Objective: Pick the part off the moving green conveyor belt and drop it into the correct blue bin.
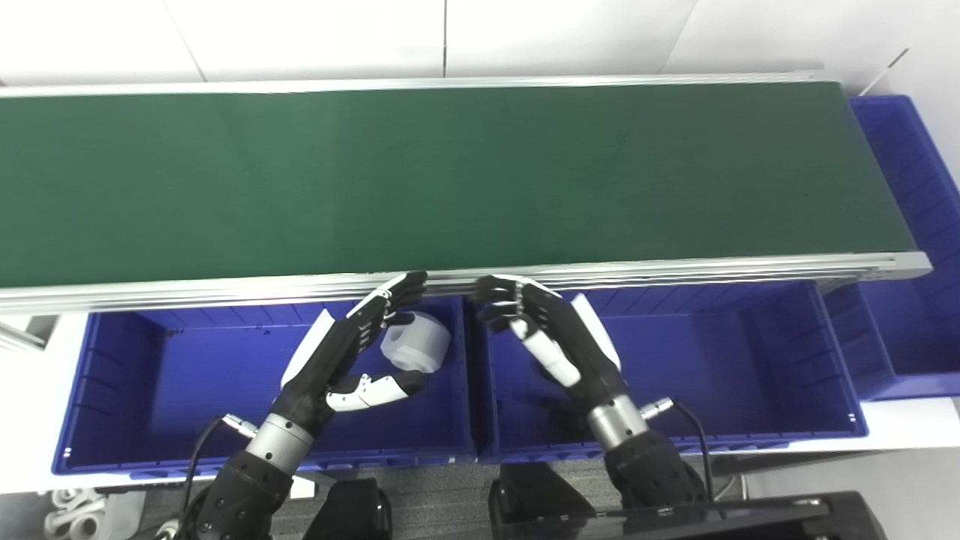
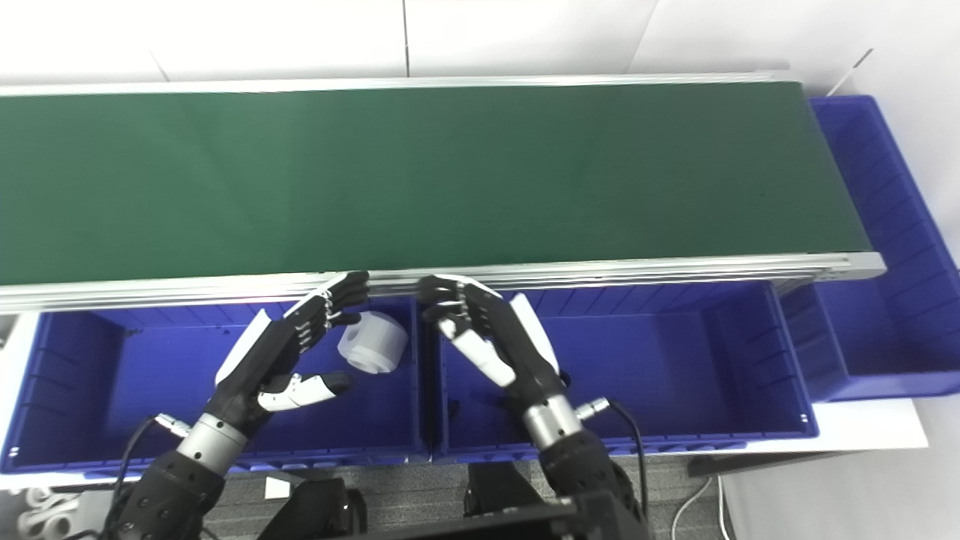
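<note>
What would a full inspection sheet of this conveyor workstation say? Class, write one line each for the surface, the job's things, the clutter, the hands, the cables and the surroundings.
Surface: green conveyor belt, no part seen on it.
Job's things: white part over the left blue bin, beside the open fingers; whether it touches them cannot be told. Middle blue bin and right blue bin look empty.
Clutter: white pieces on the floor at lower left.
Hands: left hand open, fingers spread; right hand curled, holding nothing, over the middle bin's far-left corner.
Cables: one black cable at each wrist.
Surroundings: white wall behind the belt.
</note>
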Available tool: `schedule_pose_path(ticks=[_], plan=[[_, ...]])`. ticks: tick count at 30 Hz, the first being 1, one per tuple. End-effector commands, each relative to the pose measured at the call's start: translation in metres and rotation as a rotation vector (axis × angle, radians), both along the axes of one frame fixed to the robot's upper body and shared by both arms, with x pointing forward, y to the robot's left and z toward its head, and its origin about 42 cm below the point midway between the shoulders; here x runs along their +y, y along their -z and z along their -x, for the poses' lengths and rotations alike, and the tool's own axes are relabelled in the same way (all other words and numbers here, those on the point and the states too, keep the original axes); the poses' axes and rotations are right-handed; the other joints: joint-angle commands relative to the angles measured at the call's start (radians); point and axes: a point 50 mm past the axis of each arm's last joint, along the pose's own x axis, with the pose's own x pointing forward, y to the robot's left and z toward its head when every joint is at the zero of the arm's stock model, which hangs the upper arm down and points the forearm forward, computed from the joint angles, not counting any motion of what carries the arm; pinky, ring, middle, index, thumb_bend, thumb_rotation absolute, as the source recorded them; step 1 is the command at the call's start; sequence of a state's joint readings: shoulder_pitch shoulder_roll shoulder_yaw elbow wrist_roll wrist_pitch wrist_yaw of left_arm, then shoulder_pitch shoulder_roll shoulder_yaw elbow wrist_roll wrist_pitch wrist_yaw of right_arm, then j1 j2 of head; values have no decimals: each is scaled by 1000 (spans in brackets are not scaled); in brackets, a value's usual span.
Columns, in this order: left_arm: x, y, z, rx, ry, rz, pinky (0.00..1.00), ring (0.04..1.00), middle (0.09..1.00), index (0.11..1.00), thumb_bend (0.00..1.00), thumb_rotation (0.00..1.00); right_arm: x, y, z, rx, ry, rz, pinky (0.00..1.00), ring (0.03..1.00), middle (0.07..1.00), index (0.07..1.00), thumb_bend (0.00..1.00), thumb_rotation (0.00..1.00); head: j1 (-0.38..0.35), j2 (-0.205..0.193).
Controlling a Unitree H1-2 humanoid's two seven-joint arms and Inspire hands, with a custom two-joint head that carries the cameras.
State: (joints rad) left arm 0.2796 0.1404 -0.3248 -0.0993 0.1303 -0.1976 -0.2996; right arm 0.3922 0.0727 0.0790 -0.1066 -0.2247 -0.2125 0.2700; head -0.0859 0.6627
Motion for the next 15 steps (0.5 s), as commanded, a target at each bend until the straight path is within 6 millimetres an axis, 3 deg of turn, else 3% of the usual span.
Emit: schedule_pose_path(ticks=[1,11,15], plan=[[-5,-5,1,-70,3,22,801,873,891,879,781,634,6,-6,-3,-111,-8,-33,633,691,768,745,743,984,3,-6],[-6,9,1,-63,18,9,798,865,887,869,774,616,1,13,-4,-151,-10,-15,682,739,809,763,828,1000,-5,-64],[-9,13,-3,-65,21,9,783,856,876,866,791,613,0,17,-7,-164,-28,-11,685,747,810,764,845,1000,2,-66]])
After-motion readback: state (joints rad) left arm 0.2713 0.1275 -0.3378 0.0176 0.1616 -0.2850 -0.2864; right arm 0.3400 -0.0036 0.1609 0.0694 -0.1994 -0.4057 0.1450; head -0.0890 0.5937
